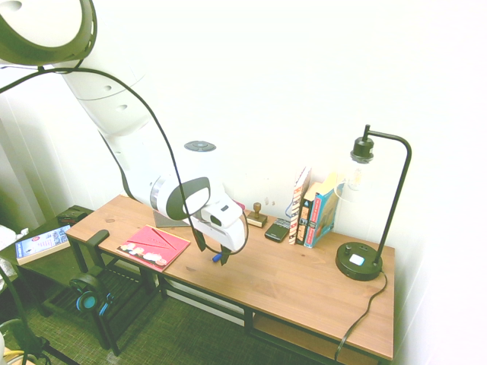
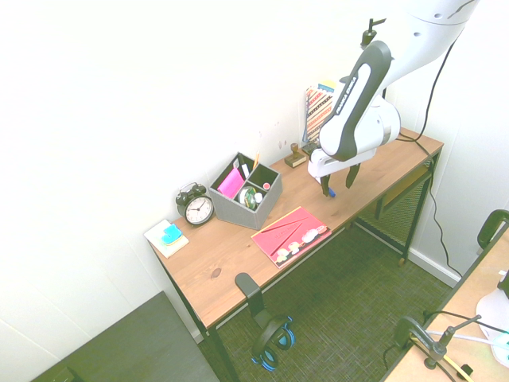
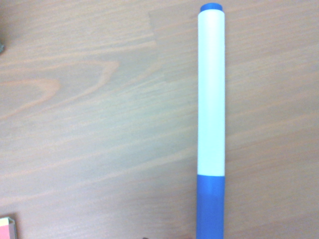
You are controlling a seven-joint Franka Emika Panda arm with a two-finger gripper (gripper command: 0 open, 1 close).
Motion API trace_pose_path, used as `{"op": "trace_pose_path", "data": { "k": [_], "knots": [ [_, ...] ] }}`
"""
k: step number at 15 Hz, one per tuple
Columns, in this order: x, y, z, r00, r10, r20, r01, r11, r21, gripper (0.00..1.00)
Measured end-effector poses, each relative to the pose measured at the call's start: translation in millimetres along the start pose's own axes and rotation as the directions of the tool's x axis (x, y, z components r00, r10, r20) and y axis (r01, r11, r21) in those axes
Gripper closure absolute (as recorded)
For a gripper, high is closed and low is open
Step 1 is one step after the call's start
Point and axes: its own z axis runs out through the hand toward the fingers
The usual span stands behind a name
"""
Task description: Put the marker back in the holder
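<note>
The marker (image 3: 211,94), a white barrel with a blue cap, lies flat on the wooden desk. From outside only its blue end (image 2: 331,192) (image 1: 217,258) peeks out beneath the hand. My gripper (image 2: 337,185) (image 1: 216,255) is low over the desk's middle front, open, with a finger on either side of the cap end. The holder (image 2: 238,211), a grey box with black compartments holding pens and a pink item, stands well left of the gripper in the second exterior view. In the first exterior view the arm hides it.
A red booklet (image 2: 290,232) (image 1: 154,246) lies between gripper and holder. An alarm clock (image 2: 196,207) and a note pad (image 2: 167,236) sit beyond the holder. A wooden stamp (image 1: 256,216), books (image 1: 312,209) and a black lamp (image 1: 361,258) line the wall side.
</note>
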Motion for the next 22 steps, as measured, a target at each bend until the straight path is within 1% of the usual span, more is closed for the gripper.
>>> {"op": "trace_pose_path", "data": {
  "k": [7, 14, 17, 18, 19, 22],
  "knots": [
    [8.3, -15.3, 22.1, 1.0, -0.012, 0.024, 0.013, 1.0, -0.01, 1.0],
    [15.9, -25.1, 22.8, 1.0, -0.008, 0.03, 0.008, 1.0, -0.008, 1.0],
    [20.6, -21.6, 21.3, 1.0, -0.001, 0.031, 0.002, 1.0, -0.024, 1.0],
    [20.6, -22.3, 16.1, 0.998, 0.007, 0.059, -0.005, 0.999, -0.04, 1.0],
    [19.2, -27.9, 1.7, 0.996, 0.01, 0.092, -0.006, 0.999, -0.049, 1.0],
    [5.7, -52.1, -83.2, 0.983, 0.04, 0.18, -0.031, 0.998, -0.049, 1.0]
  ]
}}
